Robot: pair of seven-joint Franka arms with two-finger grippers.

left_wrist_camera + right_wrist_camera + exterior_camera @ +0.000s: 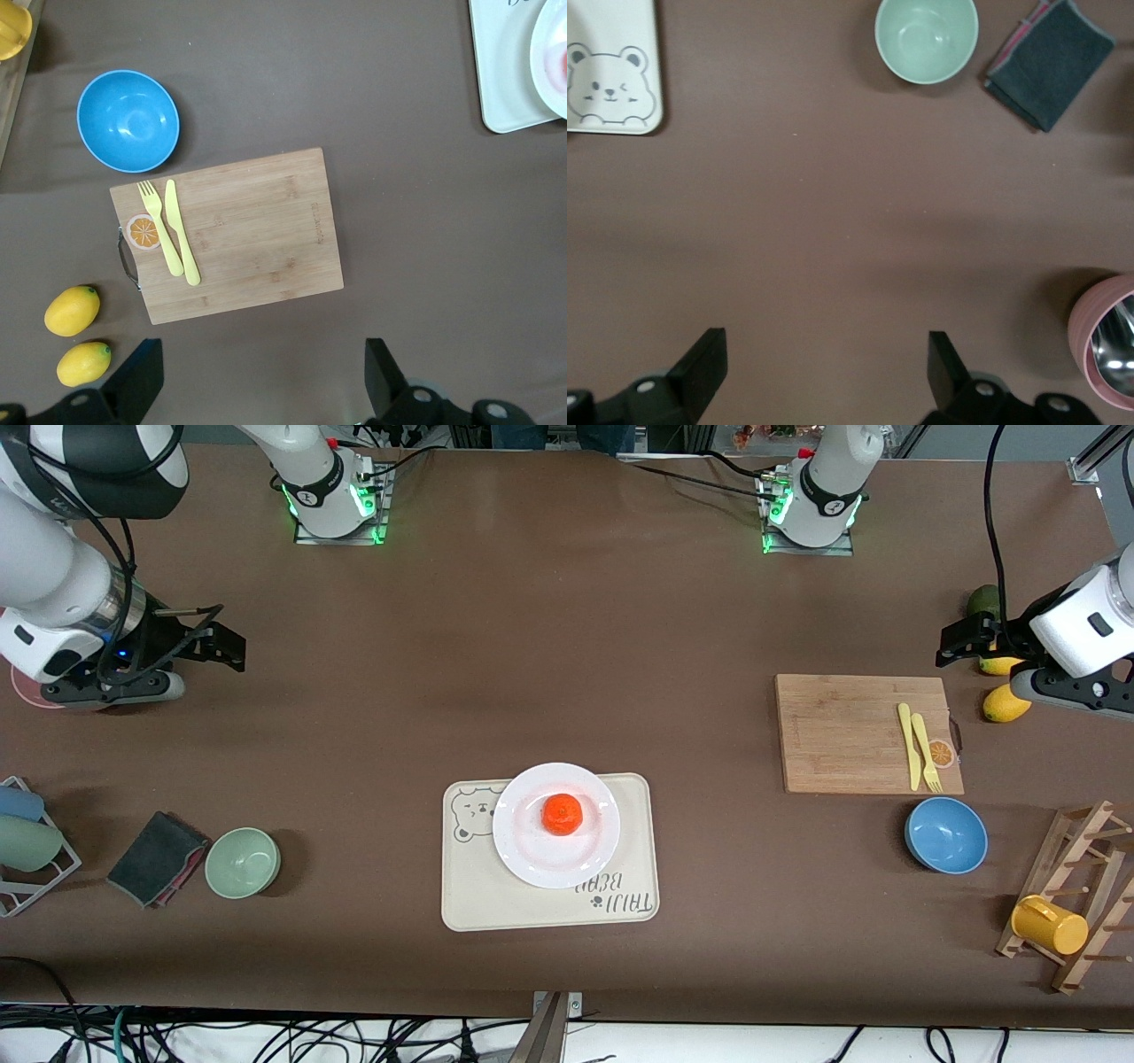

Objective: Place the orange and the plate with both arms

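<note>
The orange sits on the plate, lower centre of the frame. The left gripper and right gripper hover at mid-height edges, jaws wide, empty.

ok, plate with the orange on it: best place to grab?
Probably the plate rim, at the edge toward the right arm's end of the table. It lies flat with a shallow lip, and the orange sits centred, so come in low from that side and keep it level.
</note>
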